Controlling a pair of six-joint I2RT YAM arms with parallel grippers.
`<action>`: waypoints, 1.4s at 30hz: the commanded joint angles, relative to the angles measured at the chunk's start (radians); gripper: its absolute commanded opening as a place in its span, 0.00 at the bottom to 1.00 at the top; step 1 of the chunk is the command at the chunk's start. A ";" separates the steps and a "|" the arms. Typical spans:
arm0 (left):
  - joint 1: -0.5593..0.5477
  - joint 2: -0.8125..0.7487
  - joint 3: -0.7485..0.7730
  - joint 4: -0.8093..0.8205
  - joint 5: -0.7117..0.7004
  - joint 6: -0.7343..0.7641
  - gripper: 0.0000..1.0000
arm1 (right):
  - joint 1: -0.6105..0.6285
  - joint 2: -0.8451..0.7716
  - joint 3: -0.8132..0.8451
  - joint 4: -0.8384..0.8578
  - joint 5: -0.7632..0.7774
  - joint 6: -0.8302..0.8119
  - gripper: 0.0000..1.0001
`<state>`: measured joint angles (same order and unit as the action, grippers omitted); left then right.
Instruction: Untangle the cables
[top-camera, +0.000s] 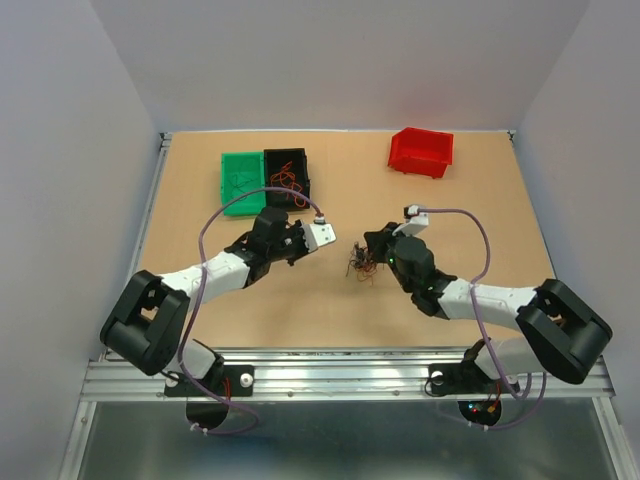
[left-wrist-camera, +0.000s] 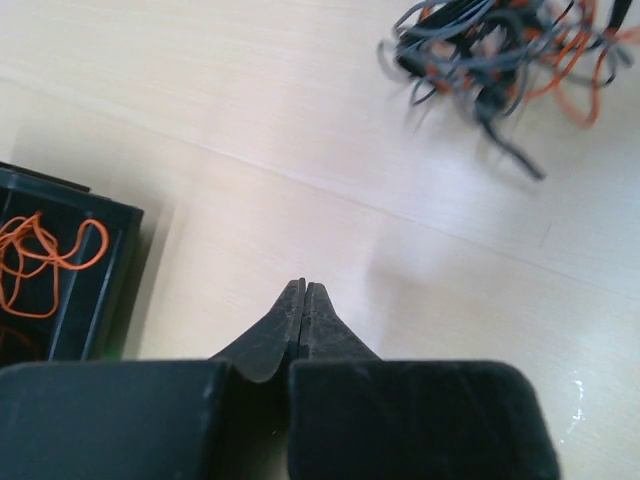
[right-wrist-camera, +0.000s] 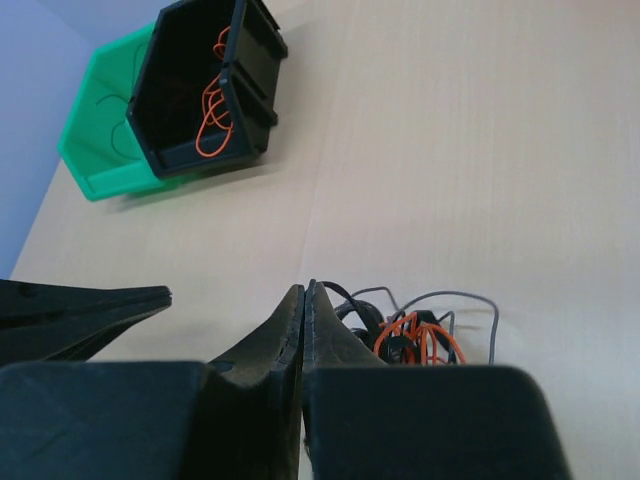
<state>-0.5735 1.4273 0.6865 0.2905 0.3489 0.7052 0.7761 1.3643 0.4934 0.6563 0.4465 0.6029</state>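
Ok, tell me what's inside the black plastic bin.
Thin orange wire loops lie inside the black plastic bin. Its dark interior and walls hide part of the floor, so black wires could be there unseen.

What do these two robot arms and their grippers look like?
The left arm and right arm have white links, bulky black joints and a purple cable looping alongside each. The left gripper and right gripper each end in two black, tapering fingers.
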 joint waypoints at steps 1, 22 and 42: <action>0.024 -0.060 -0.004 0.030 0.033 -0.036 0.00 | -0.014 -0.070 -0.047 0.054 -0.012 0.012 0.01; 0.161 -0.344 -0.042 0.015 0.568 -0.112 0.57 | -0.003 -0.149 0.046 0.167 -0.692 -0.018 0.00; 0.158 -0.254 0.024 -0.149 0.690 0.014 0.44 | 0.046 0.070 0.220 0.221 -0.798 -0.011 0.01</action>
<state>-0.4114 1.1820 0.6624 0.1482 0.9897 0.7025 0.8085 1.4155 0.6342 0.7944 -0.3195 0.5842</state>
